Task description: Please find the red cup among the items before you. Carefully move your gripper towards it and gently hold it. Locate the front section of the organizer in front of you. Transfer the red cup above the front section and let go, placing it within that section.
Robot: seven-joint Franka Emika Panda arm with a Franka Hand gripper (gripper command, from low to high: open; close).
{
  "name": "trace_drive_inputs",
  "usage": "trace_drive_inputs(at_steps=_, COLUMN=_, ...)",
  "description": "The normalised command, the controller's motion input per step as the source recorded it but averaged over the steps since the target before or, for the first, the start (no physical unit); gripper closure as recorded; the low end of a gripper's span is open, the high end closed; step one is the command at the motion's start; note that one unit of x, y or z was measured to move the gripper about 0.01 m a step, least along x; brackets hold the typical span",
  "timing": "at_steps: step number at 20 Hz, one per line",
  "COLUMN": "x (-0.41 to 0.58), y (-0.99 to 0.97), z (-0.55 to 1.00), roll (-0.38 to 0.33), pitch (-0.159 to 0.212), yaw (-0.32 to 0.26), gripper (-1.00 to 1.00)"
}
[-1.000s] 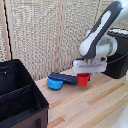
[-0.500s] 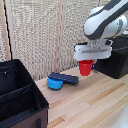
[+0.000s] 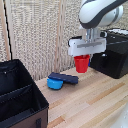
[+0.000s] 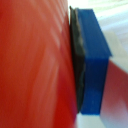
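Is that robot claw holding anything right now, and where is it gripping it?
Yes: the gripper holds the red cup by its rim, lifted clear of the table.

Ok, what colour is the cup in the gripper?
Bright red cup, clearest in the exterior view.

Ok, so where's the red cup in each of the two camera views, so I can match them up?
Exterior view: the red cup hangs in the air under the hand, right of centre, above the wooden table and clear of the blue bowl.
Wrist view: the red cup fills most of the picture, pressed against a blue finger pad.
Shared landmark: the cup's red wall at the hand.
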Motion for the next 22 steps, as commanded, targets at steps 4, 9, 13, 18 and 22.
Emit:
trace_drive_inputs(at_steps=4, x=0.226, y=0.90, z=0.40, roll=0.000, pitch=0.030, yaw=0.009, gripper=1.00)
trace_drive_inputs(at_steps=9, x=0.108, y=0.92, z=0.38, roll=0.000, pitch=0.000, yaw=0.000, gripper=1.00)
trace_drive_inputs(at_steps=13, x=0.094, y=0.92, z=0.38, roll=0.000, pitch=0.000, yaw=0.000, gripper=1.00)
trace_drive_inputs(at_steps=18, x=0.094, y=0.93, z=0.37, roll=0.000, pitch=0.000, yaw=0.000, gripper=1.00)
trace_drive_inputs(at_steps=22, x=0.110, y=0.93, z=0.34, roll=0.000, pitch=0.000, yaw=0.000, gripper=1.00)
